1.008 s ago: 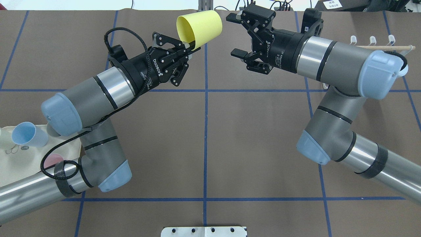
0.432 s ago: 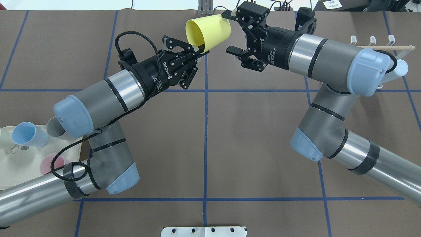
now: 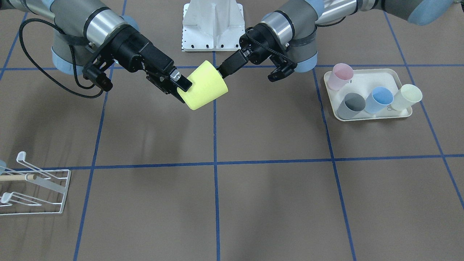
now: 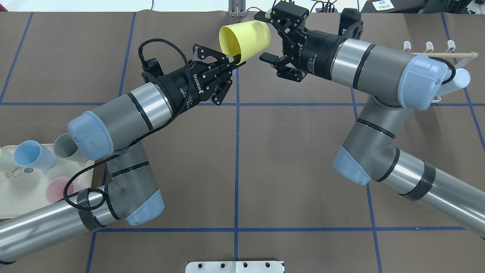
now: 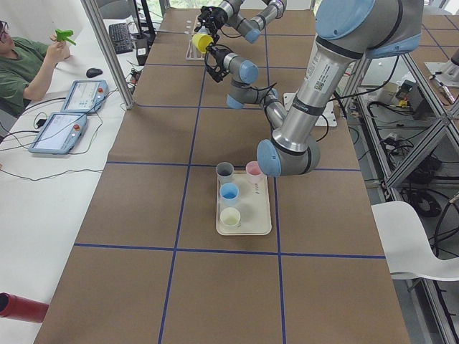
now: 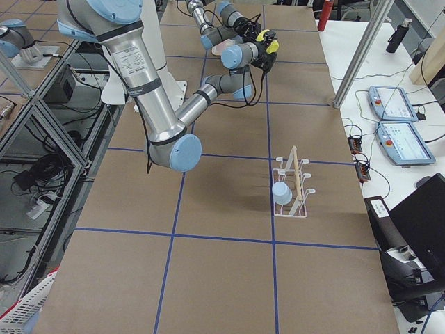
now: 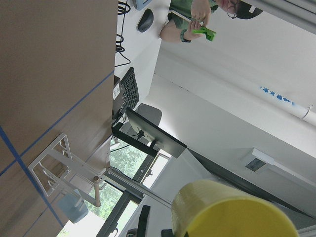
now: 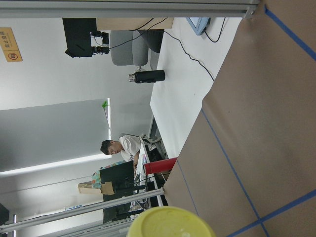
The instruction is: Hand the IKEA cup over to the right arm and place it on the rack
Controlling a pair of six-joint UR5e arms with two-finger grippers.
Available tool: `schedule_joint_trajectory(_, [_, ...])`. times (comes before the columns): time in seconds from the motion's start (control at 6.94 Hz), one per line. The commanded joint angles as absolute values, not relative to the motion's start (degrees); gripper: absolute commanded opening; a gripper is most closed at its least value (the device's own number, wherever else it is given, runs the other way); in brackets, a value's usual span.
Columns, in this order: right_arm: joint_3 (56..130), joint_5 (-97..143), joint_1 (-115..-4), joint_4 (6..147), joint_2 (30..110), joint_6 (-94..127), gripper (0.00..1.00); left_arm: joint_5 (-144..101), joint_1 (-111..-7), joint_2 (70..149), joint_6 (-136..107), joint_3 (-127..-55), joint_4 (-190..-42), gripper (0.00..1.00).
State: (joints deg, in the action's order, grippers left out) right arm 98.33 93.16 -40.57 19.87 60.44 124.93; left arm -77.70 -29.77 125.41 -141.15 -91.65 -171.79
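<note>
The IKEA cup (image 4: 246, 38) is yellow and hangs on its side above the far middle of the table, its mouth toward the left arm. My left gripper (image 4: 235, 58) is shut on the cup's rim, one finger inside. My right gripper (image 4: 264, 37) is open, with its fingers on either side of the cup's base; I cannot tell if they touch it. In the front view the cup (image 3: 204, 87) sits between the right gripper (image 3: 177, 87) and the left gripper (image 3: 222, 70). The white wire rack (image 3: 36, 188) stands at the table's right end, partly hidden behind the right arm (image 4: 379, 64) in the overhead view.
A pale blue cup (image 6: 281, 193) hangs on the rack (image 6: 295, 188). A cream tray (image 3: 369, 114) on the robot's left holds pink, grey, blue and pale yellow cups. A person (image 5: 21, 61) sits at a side desk with tablets.
Both arms have closed in on each other. The left gripper carried the cup to the right, and the open right gripper moved left until its fingers straddle the cup's base.
</note>
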Motion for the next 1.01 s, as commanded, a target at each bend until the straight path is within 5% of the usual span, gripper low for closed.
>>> schedule_joint_trajectory(0.0, [98.26, 93.16, -40.52, 19.86, 60.47, 125.07, 0.99, -77.7, -29.62, 126.3, -141.24, -90.89, -171.65, 0.0])
schedule_joint_trajectory(0.86, [98.17, 93.08, -40.52, 19.86, 60.47, 125.07, 0.99, -77.7, -28.48, 127.97, -141.15, -90.62, -170.25, 0.0])
